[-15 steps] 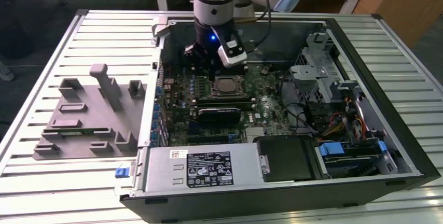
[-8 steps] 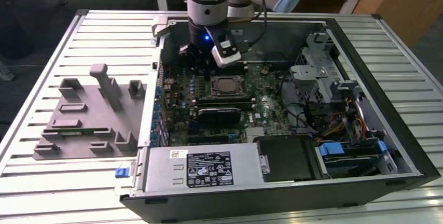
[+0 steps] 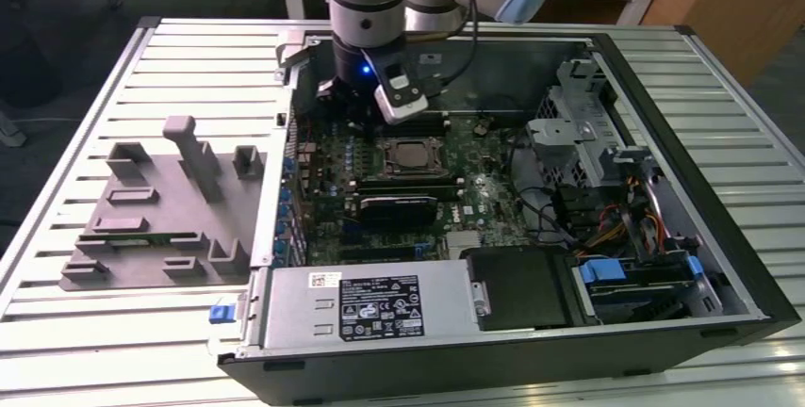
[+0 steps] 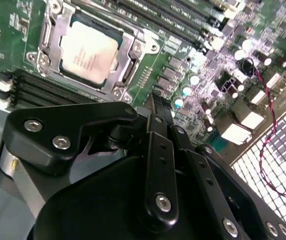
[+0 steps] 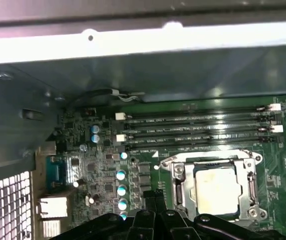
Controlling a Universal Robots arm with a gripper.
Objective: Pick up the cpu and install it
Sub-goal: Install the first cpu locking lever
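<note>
The cpu (image 3: 409,154) lies flat in its socket on the green motherboard (image 3: 484,167), framed by the metal retention bracket. Both wrist views show its pale silver top (image 4: 89,52) (image 5: 218,187). My gripper (image 3: 366,124) hangs inside the open computer case, just above the board and beside the socket, toward the exterior view's left and back. Its black fingers (image 4: 155,107) are pressed together with nothing between them, and the tips (image 5: 155,196) point at the small capacitors next to the socket. It touches neither the cpu nor the bracket.
A grey plastic fixture tray (image 3: 164,209) sits on the slatted table left of the case. A black card stands in front of the socket, memory slots (image 5: 203,131) behind it. A power supply (image 3: 365,303), drive cage (image 3: 579,138) and cables (image 3: 629,228) crowd the case.
</note>
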